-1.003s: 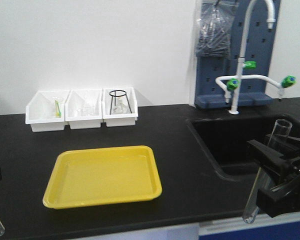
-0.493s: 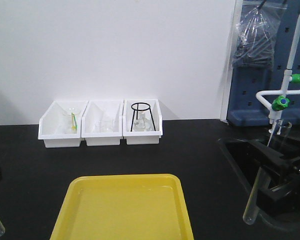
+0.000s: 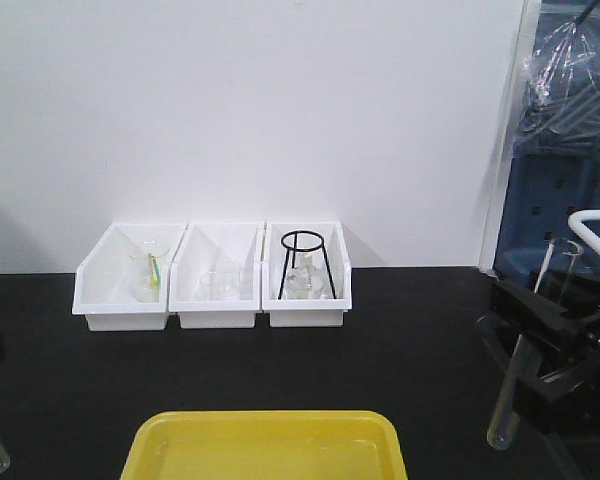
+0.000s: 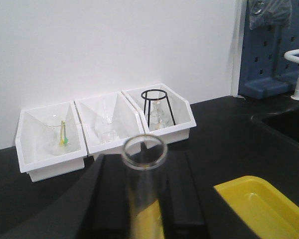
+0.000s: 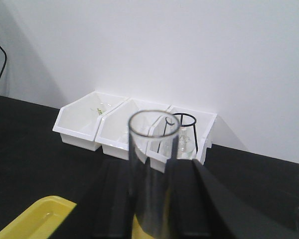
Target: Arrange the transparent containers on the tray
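Front-facing view: tray [image 3: 265,450] half off-frame

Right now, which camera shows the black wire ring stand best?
The exterior front-facing view. There the black wire ring stand sits head-on in the rightmost white bin, with its ring and legs unblocked. The left wrist view also shows it whole, but from an angle. In the right wrist view the held test tube covers its left side.

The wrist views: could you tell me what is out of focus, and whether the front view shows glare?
Left wrist view: the left test tube, near the lens, is blurred; the white bins are sharper. Right wrist view: the right test tube is likewise soft. Front view: glints on the plastic bag, faint sheen on the yellow tray.
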Controlling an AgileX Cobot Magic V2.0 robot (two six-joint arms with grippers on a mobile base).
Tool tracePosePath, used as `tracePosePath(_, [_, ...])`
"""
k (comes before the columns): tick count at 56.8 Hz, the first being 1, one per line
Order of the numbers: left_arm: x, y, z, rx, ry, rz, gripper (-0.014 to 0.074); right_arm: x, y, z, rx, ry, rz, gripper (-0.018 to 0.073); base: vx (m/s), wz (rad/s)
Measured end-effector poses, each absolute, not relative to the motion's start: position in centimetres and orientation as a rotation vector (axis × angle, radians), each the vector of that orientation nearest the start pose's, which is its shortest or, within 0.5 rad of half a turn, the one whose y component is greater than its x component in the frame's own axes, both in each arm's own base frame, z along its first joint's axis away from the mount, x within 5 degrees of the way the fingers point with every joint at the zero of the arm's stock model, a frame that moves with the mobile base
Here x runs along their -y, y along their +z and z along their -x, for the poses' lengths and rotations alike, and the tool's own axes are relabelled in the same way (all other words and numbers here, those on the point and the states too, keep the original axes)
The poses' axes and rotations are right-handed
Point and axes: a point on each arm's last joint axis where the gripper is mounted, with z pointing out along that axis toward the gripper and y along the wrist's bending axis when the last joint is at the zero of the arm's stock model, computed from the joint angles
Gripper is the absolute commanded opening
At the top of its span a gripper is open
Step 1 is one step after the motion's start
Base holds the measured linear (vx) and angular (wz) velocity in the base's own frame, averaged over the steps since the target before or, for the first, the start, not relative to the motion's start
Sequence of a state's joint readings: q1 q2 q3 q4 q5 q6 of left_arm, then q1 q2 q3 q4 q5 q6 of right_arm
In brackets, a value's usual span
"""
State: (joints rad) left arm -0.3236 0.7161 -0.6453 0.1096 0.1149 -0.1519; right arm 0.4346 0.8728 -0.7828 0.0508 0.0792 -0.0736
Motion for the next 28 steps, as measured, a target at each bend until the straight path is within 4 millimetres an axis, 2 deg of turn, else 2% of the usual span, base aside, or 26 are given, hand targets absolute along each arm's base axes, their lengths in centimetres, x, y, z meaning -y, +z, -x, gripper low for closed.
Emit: tracePosePath(28, [4.76, 35.46, -14.56, -1.66, -0.267, -0.225, 0.015, -8.02, 37.79, -17.18, -1.618, 0.316, 0.38, 0.0019, 0.1, 0.02])
